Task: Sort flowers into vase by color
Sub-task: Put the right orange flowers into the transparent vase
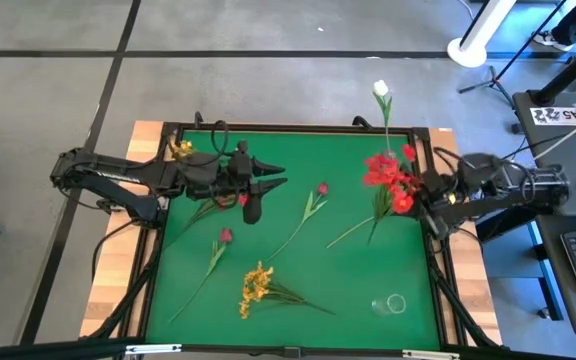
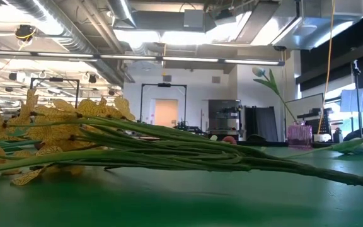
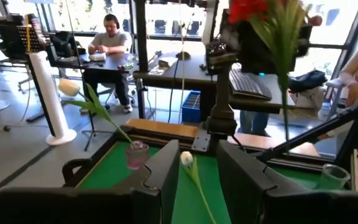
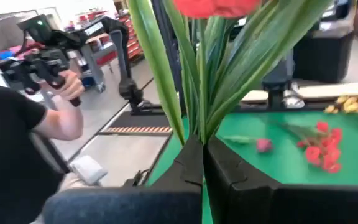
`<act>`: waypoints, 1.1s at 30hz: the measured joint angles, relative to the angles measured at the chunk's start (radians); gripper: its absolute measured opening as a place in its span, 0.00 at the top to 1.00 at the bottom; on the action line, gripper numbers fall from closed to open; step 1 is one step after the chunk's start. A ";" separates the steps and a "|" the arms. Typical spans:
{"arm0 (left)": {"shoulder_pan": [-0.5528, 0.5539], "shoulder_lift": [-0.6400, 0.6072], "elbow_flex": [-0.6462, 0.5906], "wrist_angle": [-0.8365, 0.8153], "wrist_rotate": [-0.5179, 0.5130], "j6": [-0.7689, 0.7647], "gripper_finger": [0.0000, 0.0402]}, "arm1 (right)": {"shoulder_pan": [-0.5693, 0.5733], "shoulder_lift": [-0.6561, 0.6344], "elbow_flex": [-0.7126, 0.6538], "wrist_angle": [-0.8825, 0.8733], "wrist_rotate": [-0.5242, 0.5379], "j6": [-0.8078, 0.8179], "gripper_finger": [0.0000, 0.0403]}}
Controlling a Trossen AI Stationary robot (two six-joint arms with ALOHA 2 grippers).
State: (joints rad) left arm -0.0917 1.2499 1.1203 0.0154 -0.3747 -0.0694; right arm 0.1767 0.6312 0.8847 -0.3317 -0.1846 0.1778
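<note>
My right gripper [image 1: 423, 198] is shut on a bunch of red flowers [image 1: 388, 175] above the mat's right side. My left gripper [image 1: 273, 178] hovers open over the mat's left part, nothing between its fingers. Beyond its gap, a dark pink bud flower [image 1: 320, 190] lies flat on the mat, a white tulip lying there too in the left wrist view. A white tulip [image 1: 381, 90] stands in a pink vase [image 3: 137, 154] at the far edge. A yellow spray [image 1: 258, 285] and a second pink bud [image 1: 225, 237] lie on the mat. My right gripper pinches the red bunch's green stems and leaves [image 4: 199, 127] between its two fingers. The fingers come level from the table's right side and lie across the stems. The bunch stands upright, its blooms [image 3: 253, 9] above the fingers and its stems hanging below them.
A clear glass vase [image 1: 393, 303] stands near the right front corner. Another yellow spray [image 1: 181, 150] and a red bloom [image 1: 243, 200] lie under my left arm. A raised black frame [image 1: 298, 127] borders the green mat. People are at work beyond the table.
</note>
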 joint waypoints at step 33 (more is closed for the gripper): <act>0.026 0.000 -0.070 0.008 -0.064 -0.103 0.74 | 1.167 0.245 -0.047 0.121 1.148 0.281 1.00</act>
State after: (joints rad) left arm -0.0654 1.2503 1.0504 0.0235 -0.4389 -0.1720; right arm 1.3441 0.8765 0.8379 -0.2107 0.9631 0.4592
